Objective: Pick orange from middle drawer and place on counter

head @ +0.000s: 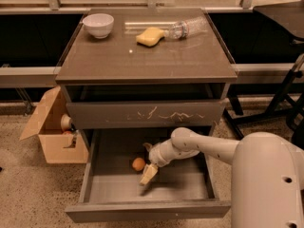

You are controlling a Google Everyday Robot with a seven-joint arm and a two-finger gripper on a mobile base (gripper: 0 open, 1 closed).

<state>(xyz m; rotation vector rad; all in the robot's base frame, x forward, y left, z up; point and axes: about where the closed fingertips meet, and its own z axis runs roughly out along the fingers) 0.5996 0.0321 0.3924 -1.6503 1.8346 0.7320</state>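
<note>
- Orange (138,164): lies on the bare floor of the middle drawer (142,211), left of centre and about midway front to back. It stands clear of all the drawer walls.
- Drawer is pulled out toward the camera and open upward. The scratched drawer front (142,114) above overhangs its rear part.
- Gripper (147,164): down inside the drawer, just right of the orange, on an arm that reaches in from the right. One pale finger (148,173) slants down-left, nearer the camera than the fruit. A darker one shows beyond the fruit. The jaws stand apart with nothing between them. Whether it touches the fruit cannot be told.
- Handling, judged: light and firm, with a slightly yielding skin. It is smooth and round, so it will roll at a nudge on the flat floor, and a glancing push would send it leftward toward the wall.
- Where to hold, judged: across the widest girth, one finger on each side and centred, so the fruit is not squeezed out. Moderate force should do, as the peel bruises under a hard pinch.
- Orientation: a near sphere with no long axis to speak of. Stem end not discernible, so any approach angle is equivalent.
- The drawer's long axis runs left to right, and the lift must clear the overhang above.
- Destination: counter (142,61). White bowl (98,24), yellow sponge (149,36) and a lying bottle (187,27) occupy its rear, and the front half is bare.
</note>
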